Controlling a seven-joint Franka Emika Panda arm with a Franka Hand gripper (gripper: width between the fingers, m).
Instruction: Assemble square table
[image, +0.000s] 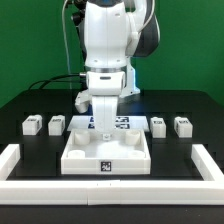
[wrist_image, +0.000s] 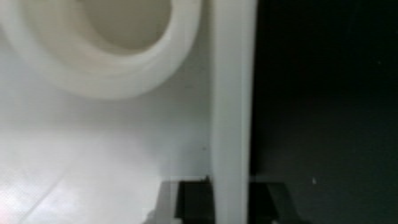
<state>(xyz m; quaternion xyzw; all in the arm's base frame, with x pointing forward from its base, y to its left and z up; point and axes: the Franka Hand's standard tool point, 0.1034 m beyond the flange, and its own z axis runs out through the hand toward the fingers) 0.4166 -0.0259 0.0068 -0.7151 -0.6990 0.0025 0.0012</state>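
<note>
Hardly started: four legs loose on bench beside slab, none fitted; gripper clamped on slab's rim.

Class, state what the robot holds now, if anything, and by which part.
The jaws straddle the raised rim of the square table slab beside a corner socket; they grip it.

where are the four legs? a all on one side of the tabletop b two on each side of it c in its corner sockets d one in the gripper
b: in the exterior view two legs lie to the left of the tabletop and two more to its right.
</note>
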